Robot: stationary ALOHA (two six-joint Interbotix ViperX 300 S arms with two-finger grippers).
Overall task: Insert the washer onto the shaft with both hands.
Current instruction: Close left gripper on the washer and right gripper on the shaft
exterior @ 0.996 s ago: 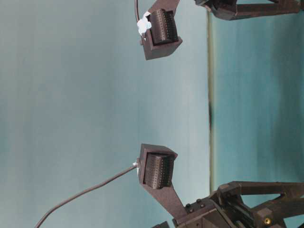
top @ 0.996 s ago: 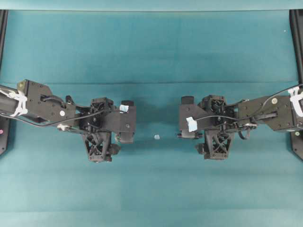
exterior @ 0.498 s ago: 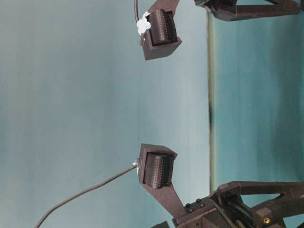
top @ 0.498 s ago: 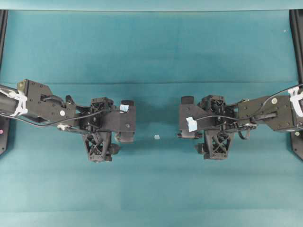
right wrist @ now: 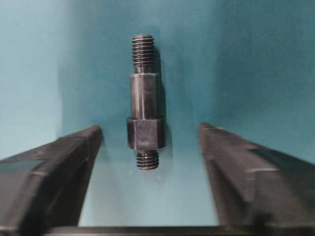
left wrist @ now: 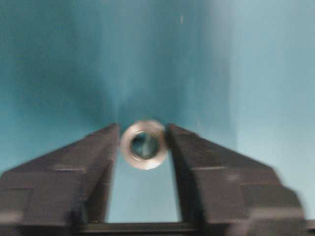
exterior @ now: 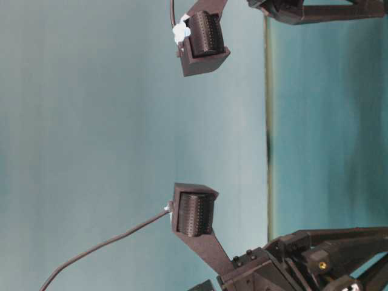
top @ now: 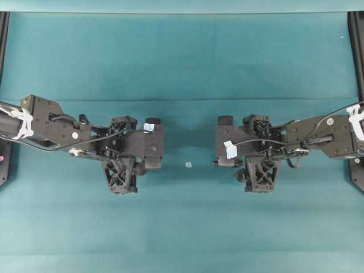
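Observation:
In the left wrist view the washer [left wrist: 143, 145], a small silvery ring, sits between my left gripper's [left wrist: 143, 133] black fingertips, which touch it on both sides. The picture is blurred. In the right wrist view the shaft [right wrist: 144, 105], a dark stepped rod with threaded ends, lies on the teal mat. My right gripper [right wrist: 149, 132] is open with a finger on each side of the shaft's near end, not touching it. From overhead, the left gripper [top: 120, 173] and right gripper [top: 261, 173] point down and hide both parts.
A tiny pale white speck [top: 188, 164] lies on the teal mat [top: 182, 227] between the two arms. Black frame rails [top: 357, 57] run along the left and right edges. The table-level view shows the arms' camera blocks [exterior: 194, 212], parts of the arms and a cable.
The left gripper's fingers have drawn closer together in the overhead view. The left arm's camera block has shifted slightly in the table-level view. The right arm has not moved.

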